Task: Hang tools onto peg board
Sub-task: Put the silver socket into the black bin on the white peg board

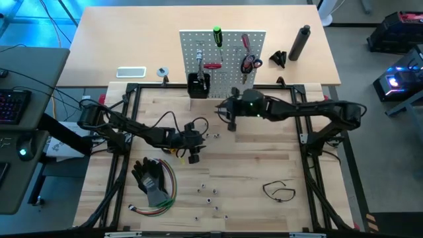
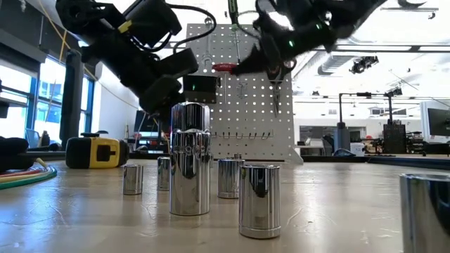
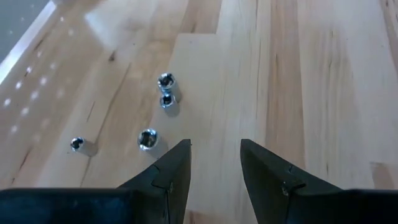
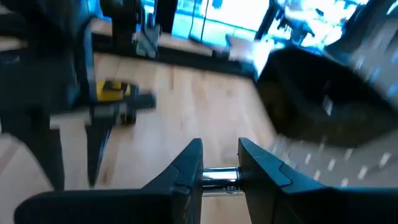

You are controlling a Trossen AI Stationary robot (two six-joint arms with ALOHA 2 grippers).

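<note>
A small silver metal bit (image 4: 219,177) is clamped between the fingers of the right gripper (image 4: 220,167), which is held above the table just in front of the peg board (image 1: 228,41). The peg board stands at the far middle of the wooden tabletop (image 1: 264,165), with a green-handled screwdriver (image 1: 217,36), a red-handled tool (image 1: 211,65) and red-handled scissors (image 1: 249,63) already hung on it. The left gripper (image 3: 215,155) is poised over the table's middle, its fingers parted with nothing between them. More silver bits (image 3: 166,90) are scattered on the wood near it, and a yellow tape measure (image 2: 97,151) is seen at the left in the low view.
</note>
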